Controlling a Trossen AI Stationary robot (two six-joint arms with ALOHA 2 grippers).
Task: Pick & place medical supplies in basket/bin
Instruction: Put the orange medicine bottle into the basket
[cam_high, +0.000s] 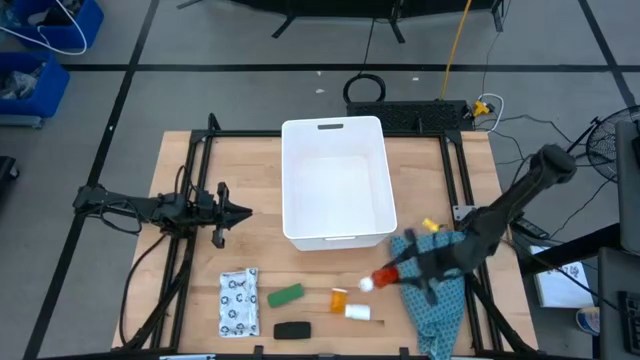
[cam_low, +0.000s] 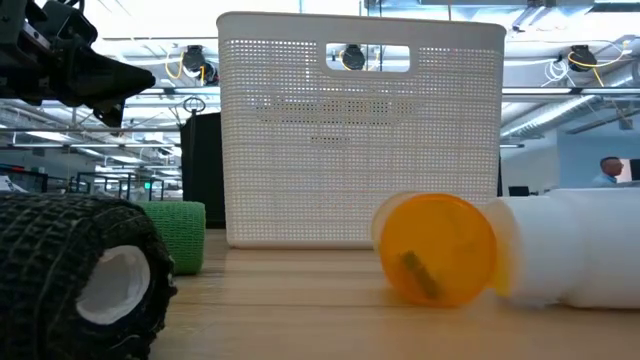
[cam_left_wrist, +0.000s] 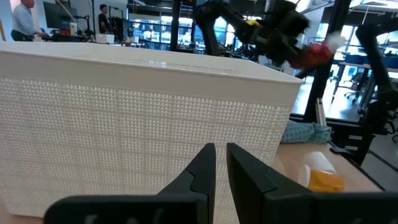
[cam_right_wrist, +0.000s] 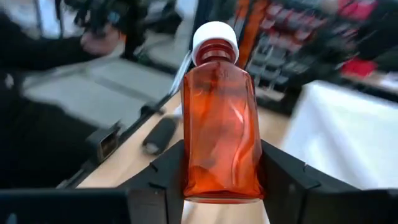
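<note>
My right gripper (cam_high: 398, 272) is shut on the red bottle with a white cap (cam_right_wrist: 219, 118), near the white tub's near right corner and above the teal cloth's edge. The tub (cam_high: 335, 180) stands mid-table. Lying flat along the near edge are the white dotted packet (cam_high: 238, 302), the green oblong (cam_high: 286, 295), the black oblong (cam_high: 291, 329) and the orange vial (cam_high: 350, 305). My left gripper (cam_high: 240, 212) waits shut, left of the tub, pointing at its wall (cam_left_wrist: 143, 118). My right gripper pinches the red bottle's body near its base end (cam_right_wrist: 217, 180) between the two fingers (cam_right_wrist: 283, 177), one on each flat side. The bottle lies along the fingers, its white cap (cam_right_wrist: 215, 38) pointing away toward the table's left. It is lifted clear of the table (cam_left_wrist: 314, 53).
The teal patterned cloth (cam_high: 438, 305) lies under and beside the right gripper, at the near right. Black frame rails (cam_high: 195, 150) run along both sides of the table. Bare wood lies between the tub and the row of items.
</note>
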